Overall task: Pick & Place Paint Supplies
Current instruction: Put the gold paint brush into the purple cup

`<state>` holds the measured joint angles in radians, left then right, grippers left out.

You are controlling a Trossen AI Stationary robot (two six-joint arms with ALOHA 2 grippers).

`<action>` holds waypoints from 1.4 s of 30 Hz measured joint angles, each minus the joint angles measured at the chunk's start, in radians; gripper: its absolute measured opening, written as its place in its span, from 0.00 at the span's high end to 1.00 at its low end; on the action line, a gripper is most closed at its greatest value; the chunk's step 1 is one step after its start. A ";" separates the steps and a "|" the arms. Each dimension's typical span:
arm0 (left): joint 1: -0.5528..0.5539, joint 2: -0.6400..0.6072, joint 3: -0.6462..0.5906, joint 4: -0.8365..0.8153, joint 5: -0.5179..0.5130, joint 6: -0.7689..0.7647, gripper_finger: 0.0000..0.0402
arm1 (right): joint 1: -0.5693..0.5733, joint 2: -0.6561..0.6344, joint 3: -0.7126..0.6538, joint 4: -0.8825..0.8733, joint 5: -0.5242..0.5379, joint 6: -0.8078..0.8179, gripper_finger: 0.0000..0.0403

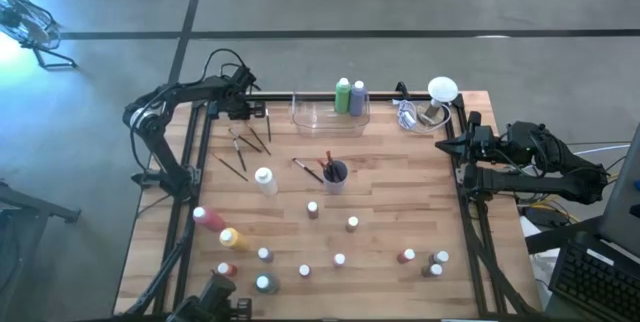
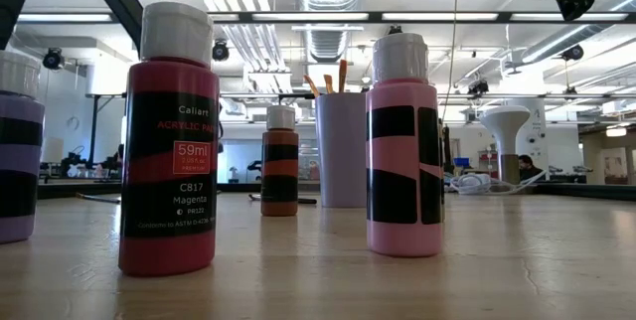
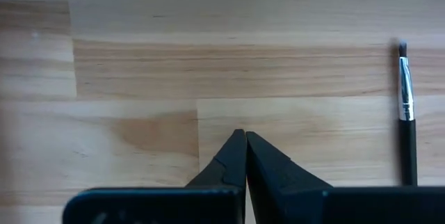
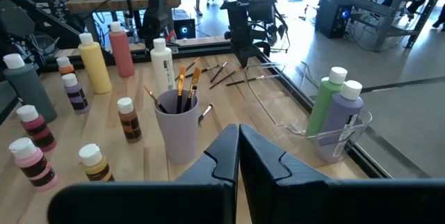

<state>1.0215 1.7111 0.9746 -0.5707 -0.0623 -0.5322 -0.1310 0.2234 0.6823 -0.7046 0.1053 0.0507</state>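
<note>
Several dark-handled paintbrushes [image 1: 245, 147] lie flat on the wooden table at the far left. My left gripper [image 1: 238, 114] stands just over them, pointing down, its fingers shut [image 3: 242, 135] with nothing showing between them. One brush [image 3: 405, 113] lies apart, off to one side of the fingers. A lavender cup [image 1: 335, 174] holds more brushes. Small paint bottles [image 1: 312, 209] stand scattered toward the near edge. A white bottle [image 1: 265, 180] stands near the cup. My right gripper [image 4: 238, 130] is shut and raised at the table's right edge.
A clear tray [image 1: 315, 114] at the far edge holds a green bottle [image 1: 343, 95] and a purple bottle [image 1: 358, 98]. A white lamp-like object [image 1: 441, 92] stands at the far right. Red [image 1: 208, 218] and yellow [image 1: 232, 237] bottles stand at the near left.
</note>
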 joint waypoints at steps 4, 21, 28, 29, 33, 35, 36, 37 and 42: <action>0.000 -0.027 -0.001 -0.015 0.035 0.016 0.99 | 0.000 0.000 0.000 0.000 0.000 0.000 0.98; -0.002 -0.194 0.022 -0.007 0.066 0.072 1.00 | 0.000 0.000 0.000 0.000 0.000 -0.001 0.98; -0.002 -0.227 0.022 -0.005 0.084 0.082 1.00 | 0.000 0.000 0.000 0.000 0.000 0.000 0.98; -0.002 -0.230 0.022 -0.005 0.097 0.084 1.00 | 0.000 0.000 0.000 0.000 0.000 -0.001 0.98; -0.004 -0.256 0.022 0.010 0.164 0.090 1.00 | 0.000 0.000 0.000 0.000 0.000 -0.001 0.98; -0.004 -0.273 0.022 0.028 0.193 0.095 1.00 | 0.000 0.000 0.000 0.000 0.000 0.000 0.98; -0.004 -0.283 0.024 0.034 0.209 0.099 1.00 | 0.000 0.000 0.000 0.000 0.000 0.000 0.98; -0.004 -0.294 0.026 0.041 0.217 0.107 1.00 | 0.000 0.000 0.000 0.000 0.000 0.000 0.98; -0.016 -0.366 0.040 0.103 0.247 0.133 1.00 | 0.000 0.000 0.000 0.000 0.000 -0.001 0.98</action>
<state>1.0058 1.3452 1.0142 -0.4682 0.1846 -0.3996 -0.1310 0.2234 0.6823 -0.7048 0.1055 0.0500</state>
